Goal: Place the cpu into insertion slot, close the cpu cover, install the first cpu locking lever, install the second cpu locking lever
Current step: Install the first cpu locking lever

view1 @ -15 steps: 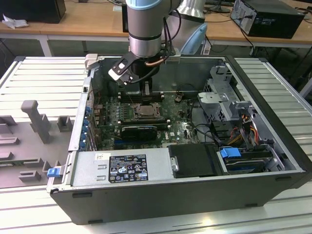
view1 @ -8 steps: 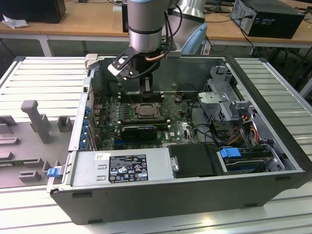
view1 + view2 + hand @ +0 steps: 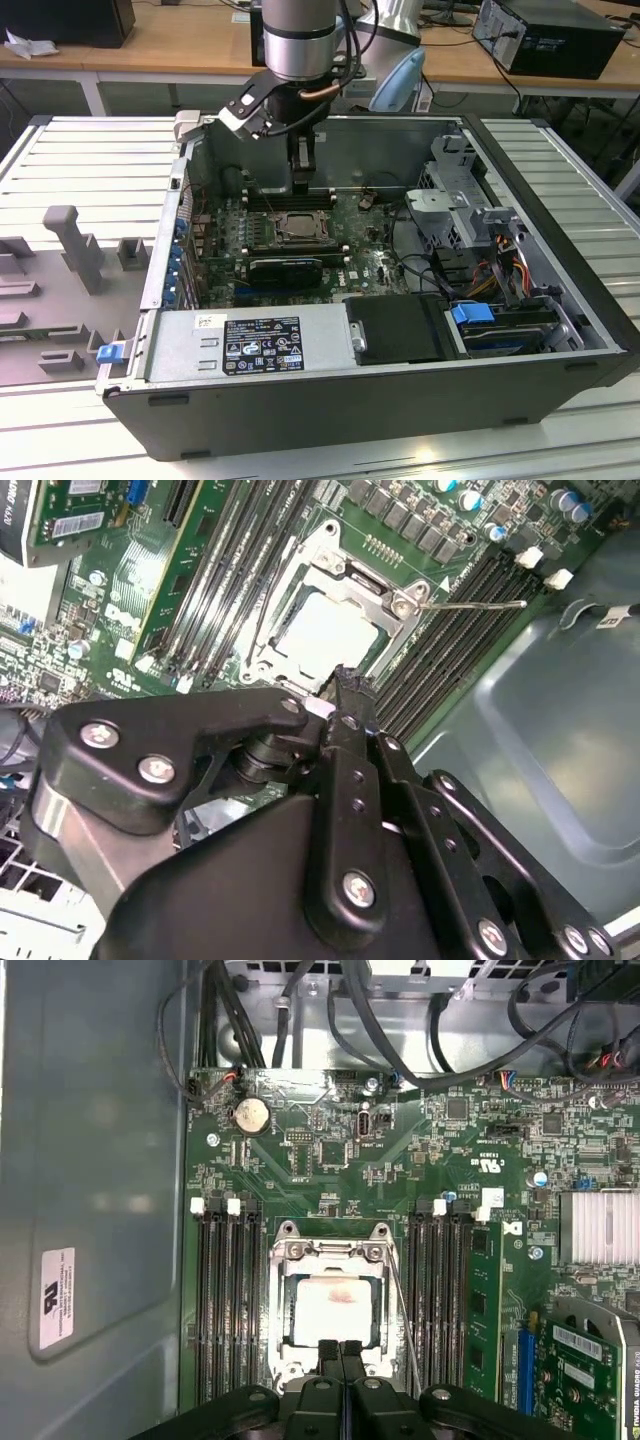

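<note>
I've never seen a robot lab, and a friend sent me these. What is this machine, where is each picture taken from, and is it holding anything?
It is a single robot arm reaching into an open computer case that lies on a slatted table. The exterior view comes from a camera standing off the arm. Both wrist views come from cameras riding near the arm's tip, looking at the green circuit board. The black end effector has its fingers shut together with nothing visible between them, at the edge of the insertion slot. The cpu already sits in it, its pale top showing through the window of the cpu cover, which lies over it. A thin wire lever stands out beside the socket.
</note>
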{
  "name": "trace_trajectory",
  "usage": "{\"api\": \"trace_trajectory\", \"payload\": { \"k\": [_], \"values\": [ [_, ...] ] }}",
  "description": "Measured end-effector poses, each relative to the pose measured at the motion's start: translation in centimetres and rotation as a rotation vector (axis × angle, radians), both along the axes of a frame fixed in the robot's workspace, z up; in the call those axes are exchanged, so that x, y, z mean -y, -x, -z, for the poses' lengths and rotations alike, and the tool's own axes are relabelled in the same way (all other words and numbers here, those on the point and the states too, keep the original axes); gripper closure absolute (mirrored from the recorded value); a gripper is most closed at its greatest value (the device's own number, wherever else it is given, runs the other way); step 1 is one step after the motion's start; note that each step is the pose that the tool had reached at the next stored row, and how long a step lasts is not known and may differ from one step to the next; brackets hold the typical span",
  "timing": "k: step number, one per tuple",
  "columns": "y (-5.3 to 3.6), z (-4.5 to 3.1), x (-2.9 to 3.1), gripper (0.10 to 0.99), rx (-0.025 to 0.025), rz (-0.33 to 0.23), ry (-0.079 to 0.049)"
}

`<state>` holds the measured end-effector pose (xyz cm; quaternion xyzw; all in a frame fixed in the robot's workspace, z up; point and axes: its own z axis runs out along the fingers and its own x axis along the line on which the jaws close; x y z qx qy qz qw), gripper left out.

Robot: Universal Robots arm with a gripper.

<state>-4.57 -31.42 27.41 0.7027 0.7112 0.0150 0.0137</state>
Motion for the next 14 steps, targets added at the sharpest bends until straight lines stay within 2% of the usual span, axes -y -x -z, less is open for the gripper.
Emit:
{"api": "trace_trajectory", "payload": {
  "k": [3, 14],
  "values": [
    [0.0, -0.01, 0.0, 0.98, -0.0001, -0.016, 0.0],
    [0.0, -0.01, 0.0, 0.98, -0.0001, -0.173, 0.0]
  ]
}}
